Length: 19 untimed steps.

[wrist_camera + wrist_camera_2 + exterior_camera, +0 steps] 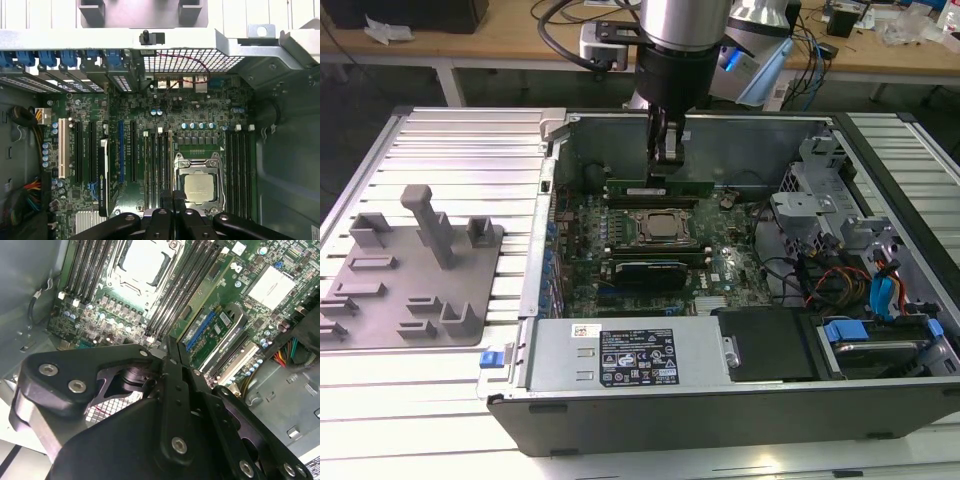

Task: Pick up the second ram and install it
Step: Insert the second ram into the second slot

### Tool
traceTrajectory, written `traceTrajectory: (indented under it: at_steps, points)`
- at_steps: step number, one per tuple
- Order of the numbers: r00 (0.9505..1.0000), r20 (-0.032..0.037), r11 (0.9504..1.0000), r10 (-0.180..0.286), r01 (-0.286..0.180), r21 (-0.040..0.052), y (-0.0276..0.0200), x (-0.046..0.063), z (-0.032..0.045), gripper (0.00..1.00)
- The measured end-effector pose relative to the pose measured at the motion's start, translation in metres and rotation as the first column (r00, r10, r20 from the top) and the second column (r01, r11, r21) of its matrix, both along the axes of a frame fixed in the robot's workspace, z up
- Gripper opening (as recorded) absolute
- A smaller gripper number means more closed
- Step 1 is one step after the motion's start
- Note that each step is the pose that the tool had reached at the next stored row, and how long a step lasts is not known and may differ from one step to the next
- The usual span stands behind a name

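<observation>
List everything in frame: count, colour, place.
computer case: 1, black, open, mid-table
motherboard: 1, green, inside case
processor: 1, silver, mid-board
second ram: 1, green, on edge under the gripper, by the processor
expansion card: 1, black, in a slot
power supply: 1, grey, case's near edge
cables: several; red, orange, blue; exterior view's right
holder tray: 1, grey, exterior view's left
table: 1, white, slatted
gripper: 1, black, shut on second ram
arm: 1, silver, above case
</observation>
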State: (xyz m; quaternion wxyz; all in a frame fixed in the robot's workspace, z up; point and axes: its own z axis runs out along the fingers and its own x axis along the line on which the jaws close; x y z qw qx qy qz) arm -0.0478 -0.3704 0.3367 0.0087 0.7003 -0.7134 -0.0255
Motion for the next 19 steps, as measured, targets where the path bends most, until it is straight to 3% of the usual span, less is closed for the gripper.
traceTrajectory:
  at_steps: [5,6,7,12,13,14,19]
  points:
    - [1.0000,0.0001,1.0000,0.000,0.000,0.0001,0.0000,0.000,-0.0006,0.09]
    - [1.0000,0.0002,1.0000,0.000,0.000,0.0000,0.0000,0.000,-0.0077,0.09]
    - [1.0000,0.0023,1.0000,0.000,0.000,-0.0002,0.0000,0.000,-0.0123,0.09]
    - [0.9999,0.0148,1.0000,0.000,0.000,-0.0003,0.0000,0.000,-0.0189,0.09]
    - [0.9997,0.0227,1.0000,0.000,0.000,-0.0003,0.0000,-0.001,-0.0217,0.09]
    - [0.9997,0.0261,1.0000,0.000,0.000,-0.0004,0.0000,-0.001,-0.0233,0.09]
    - [0.9996,0.0237,0.9999,-0.013,0.013,-0.0066,-0.0004,-0.001,-0.0330,0.09]
